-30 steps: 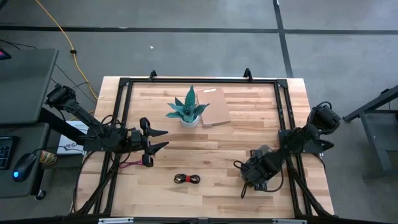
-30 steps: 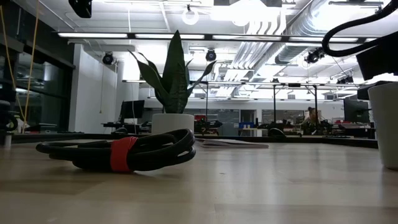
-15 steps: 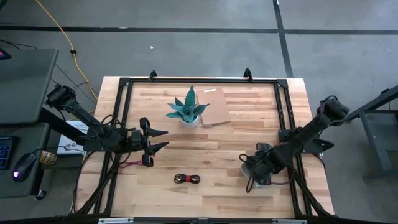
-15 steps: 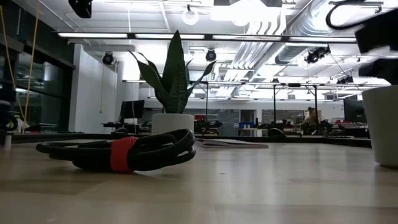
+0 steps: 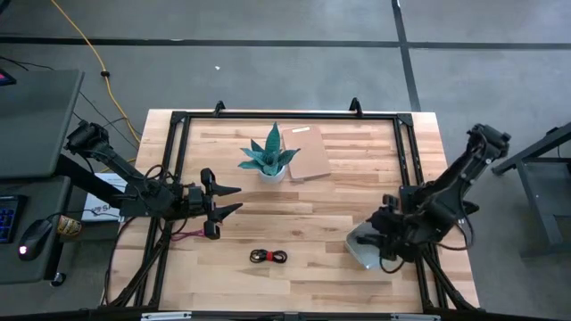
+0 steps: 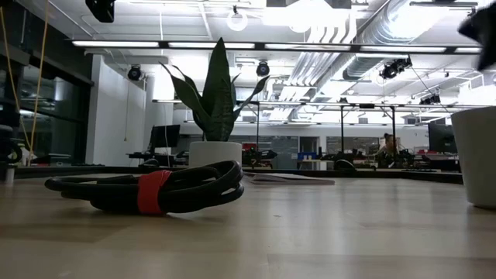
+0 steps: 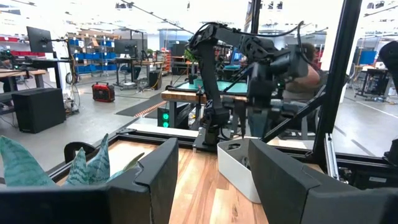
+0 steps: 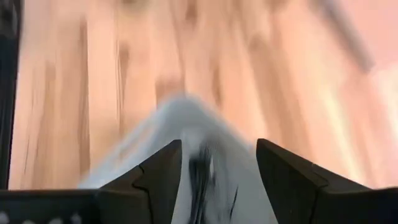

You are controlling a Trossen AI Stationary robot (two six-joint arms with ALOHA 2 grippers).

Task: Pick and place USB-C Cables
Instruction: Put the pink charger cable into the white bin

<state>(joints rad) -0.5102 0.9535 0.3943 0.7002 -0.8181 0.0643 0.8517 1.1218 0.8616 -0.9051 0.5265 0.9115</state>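
The right gripper hung open and empty above the grey tray; the left gripper waited open, empty. The red-and-black cable bundle lay near-centre. Approach it low, straddling the red strap squarely.

The right hand is hiding much of the grey tray in the high view, lower right. In the right wrist view the tray's contents are blurring beyond telling. The tray is getting cut off at the low view's right edge.
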